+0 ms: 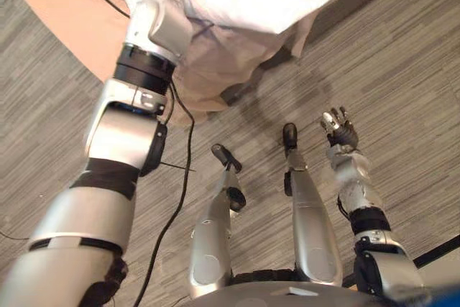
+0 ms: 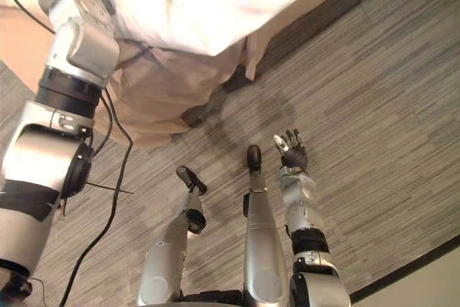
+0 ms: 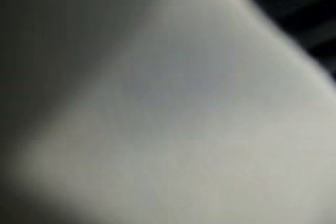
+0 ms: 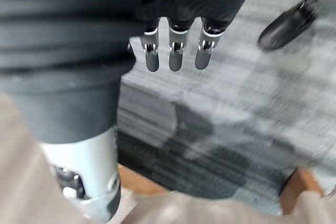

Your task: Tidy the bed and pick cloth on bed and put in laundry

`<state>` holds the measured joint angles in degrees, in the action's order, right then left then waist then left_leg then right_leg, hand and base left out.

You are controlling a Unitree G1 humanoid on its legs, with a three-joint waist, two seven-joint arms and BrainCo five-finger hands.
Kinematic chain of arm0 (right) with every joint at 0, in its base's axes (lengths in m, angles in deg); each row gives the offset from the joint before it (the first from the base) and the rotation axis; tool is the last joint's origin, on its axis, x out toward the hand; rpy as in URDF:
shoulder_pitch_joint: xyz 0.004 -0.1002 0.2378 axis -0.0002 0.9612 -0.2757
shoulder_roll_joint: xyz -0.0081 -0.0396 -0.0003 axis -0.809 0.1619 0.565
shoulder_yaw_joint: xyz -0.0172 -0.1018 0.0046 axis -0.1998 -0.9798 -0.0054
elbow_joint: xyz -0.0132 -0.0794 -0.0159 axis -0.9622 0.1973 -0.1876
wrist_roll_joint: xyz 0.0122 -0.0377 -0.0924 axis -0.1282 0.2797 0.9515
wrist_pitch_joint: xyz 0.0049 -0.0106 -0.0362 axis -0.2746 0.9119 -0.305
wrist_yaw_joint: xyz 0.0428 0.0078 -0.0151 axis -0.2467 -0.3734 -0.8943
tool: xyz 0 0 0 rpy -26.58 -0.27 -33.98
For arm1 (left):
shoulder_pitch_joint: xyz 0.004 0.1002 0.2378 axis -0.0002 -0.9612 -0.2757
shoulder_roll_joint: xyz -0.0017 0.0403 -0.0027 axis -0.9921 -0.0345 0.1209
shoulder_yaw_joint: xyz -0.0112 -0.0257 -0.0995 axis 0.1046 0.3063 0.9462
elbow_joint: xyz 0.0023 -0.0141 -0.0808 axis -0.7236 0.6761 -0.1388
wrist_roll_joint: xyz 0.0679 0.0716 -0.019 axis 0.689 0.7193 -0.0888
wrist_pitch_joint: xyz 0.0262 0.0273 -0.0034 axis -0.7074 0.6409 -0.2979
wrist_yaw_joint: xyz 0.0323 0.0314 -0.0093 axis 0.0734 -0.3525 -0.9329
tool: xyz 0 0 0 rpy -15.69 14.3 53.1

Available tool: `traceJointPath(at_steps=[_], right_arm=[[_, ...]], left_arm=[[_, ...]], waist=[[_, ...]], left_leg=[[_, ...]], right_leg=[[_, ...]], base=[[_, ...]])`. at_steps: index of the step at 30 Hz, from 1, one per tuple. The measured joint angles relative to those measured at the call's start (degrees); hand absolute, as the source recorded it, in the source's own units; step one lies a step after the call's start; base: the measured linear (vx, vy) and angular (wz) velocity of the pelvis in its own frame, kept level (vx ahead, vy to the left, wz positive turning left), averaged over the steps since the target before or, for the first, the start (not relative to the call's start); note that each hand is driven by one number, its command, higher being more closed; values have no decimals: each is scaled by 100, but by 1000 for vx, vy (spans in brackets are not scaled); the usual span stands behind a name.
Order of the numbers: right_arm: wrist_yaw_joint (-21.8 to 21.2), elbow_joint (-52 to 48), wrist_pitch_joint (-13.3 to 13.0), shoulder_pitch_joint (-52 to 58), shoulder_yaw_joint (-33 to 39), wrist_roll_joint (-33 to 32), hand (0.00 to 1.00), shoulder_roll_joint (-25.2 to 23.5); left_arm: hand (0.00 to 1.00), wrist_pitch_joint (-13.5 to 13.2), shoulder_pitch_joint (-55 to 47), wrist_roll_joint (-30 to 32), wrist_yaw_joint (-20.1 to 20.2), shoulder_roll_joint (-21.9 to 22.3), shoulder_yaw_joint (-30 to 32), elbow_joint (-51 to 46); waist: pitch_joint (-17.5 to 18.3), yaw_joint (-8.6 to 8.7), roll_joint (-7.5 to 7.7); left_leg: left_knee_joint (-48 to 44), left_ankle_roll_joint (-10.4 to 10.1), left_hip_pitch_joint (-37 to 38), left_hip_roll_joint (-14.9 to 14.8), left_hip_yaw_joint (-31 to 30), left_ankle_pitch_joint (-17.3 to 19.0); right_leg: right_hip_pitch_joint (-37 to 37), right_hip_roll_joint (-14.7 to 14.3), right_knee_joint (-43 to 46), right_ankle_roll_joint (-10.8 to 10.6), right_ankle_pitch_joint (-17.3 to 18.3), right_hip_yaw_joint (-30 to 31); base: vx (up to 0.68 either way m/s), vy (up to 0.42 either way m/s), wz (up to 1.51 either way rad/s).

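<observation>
The white cloth (image 3: pixel 199 129) is pressing close against the left wrist camera, and in the head views it is billowing in a big fold. The left arm (image 1: pixel 122 134) is reaching up into that cloth. The left hand is buried in it, so I cannot tell whether it is gripping anything. A beige sheet (image 1: pixel 215 62) is hanging just beneath the white cloth, touching it. Well below the cloth, the right hand (image 1: pixel 339 129) is hanging over the grey floor (image 1: pixel 402 70) with its fingers (image 4: pixel 176 56) loosely straight, carrying nothing. The risk, as I judge it, is a blind pull catching the beige sheet too and dragging it down. The cloth may also be sitting in a partial hold and slipping, with the right hand too far away to be helping.
</observation>
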<state>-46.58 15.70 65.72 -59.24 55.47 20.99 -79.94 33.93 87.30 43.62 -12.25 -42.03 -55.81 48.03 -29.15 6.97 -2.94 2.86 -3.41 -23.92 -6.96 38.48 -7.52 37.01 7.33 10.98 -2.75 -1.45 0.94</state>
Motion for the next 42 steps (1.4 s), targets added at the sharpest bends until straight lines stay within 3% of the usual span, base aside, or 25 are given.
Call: traceJointPath(at_steps=[3, 5, 9, 15, 20, 22, 24, 28, 29, 36, 40, 42], right_arm=[[59, 1, 156, -84, 60, -2, 0, 20], [69, 4, 294, -122, 109, 0, 0, 79], [70, 149, 522, -156, 112, 33, 0, 187], [90, 324, 586, -128, -124, 104, 0, 228], [214, 324, 594, 21, -381, 196, 0, 233], [255, 331, 629, 163, -425, 224, 0, 237], [285, 546, 719, 444, -444, 270, 0, 197], [313, 974, 923, 1151, -424, 348, 0, 107], [281, 1178, 1061, 1520, -437, 493, 0, -17], [65, 1454, 1262, 2351, -538, 537, 0, -336], [-74, 1796, 1289, 2542, -680, 551, 0, -344], [-77, 1981, 1381, 2591, -685, 556, 0, -350]], left_arm=[[100, -43, 0, -455, -23, -158, 56, 13], [100, -210, -6, -797, -30, -211, 199, 51], [100, -976, -243, -1877, -168, -232, 240, 383], [100, -1715, -727, -2995, -139, -66, 191, 415], [100, -2155, -1180, -3166, 28, 140, 117, 528], [100, -2331, -1479, -3189, 39, 145, -35, 493], [100, -2687, -2118, -3191, 99, 162, -134, 273], [100, -3130, -3065, -3104, 156, 338, -447, -125], [0, -3354, -3753, -3013, 258, 375, -500, -378], [0, -3852, -6010, -2846, 439, 748, -477, -1356], [0, -4011, -6735, -2845, 528, 1251, -102, -1577], [0, -4000, -7251, -2850, 799, 1311, -45, -1613]], waist=[[-1, 10, -11], [1, 7, -15], [9, 9, -45], [60, -19, -128], [81, -125, -141], [185, -174, -212], [501, -217, -295], [832, -492, -255], [1155, -562, -188], [2006, -694, 88], [2286, -690, 114], [2389, -691, 121]], left_leg=[[14, 1, 2, 0, -3, 1], [33, 2, 20, 12, -10, 1], [108, 8, 391, 74, -74, -4], [107, -15, 792, 142, -220, -22], [122, -107, 1271, 156, -316, -82], [138, -107, 1392, 155, -344, -82], [267, -104, 1492, 153, -458, -79], [266, -104, 1731, 90, -509, -79], [267, -101, 1810, 77, -681, -77], [312, -133, 2348, 80, -1107, -32], [317, -74, 2596, 7, -1436, 188], [317, -90, 2615, 23, -1556, 202]], right_leg=[[8, -3, -4, -13, -6, -6], [3, 3, -4, -25, -15, -7], [-394, 59, -72, -40, -13, -54], [-1051, 192, -314, -82, -13, -325], [-1694, 255, -418, -86, -10, -597], [-1903, 265, -511, -89, -7, -735], [-2081, 260, -560, -134, 75, -954], [-2568, 241, -589, -117, 185, -1322], [-2795, 232, -649, -112, 253, -1518], [-3812, 169, -1092, -130, 337, -2049], [-4179, 71, -1121, -137, 456, -2282], [-4207, 75, -1121, -155, 499, -2347]], base=[[5, -1, -1], [21, -1, -1], [78, 8, 2], [100, 13, 17], [75, 15, 18], [60, 10, 17], [76, 21, 29], [77, 7, 49], [72, -4, 50], [60, -17, 35], [13, -15, 22], [42, -18, 20]])
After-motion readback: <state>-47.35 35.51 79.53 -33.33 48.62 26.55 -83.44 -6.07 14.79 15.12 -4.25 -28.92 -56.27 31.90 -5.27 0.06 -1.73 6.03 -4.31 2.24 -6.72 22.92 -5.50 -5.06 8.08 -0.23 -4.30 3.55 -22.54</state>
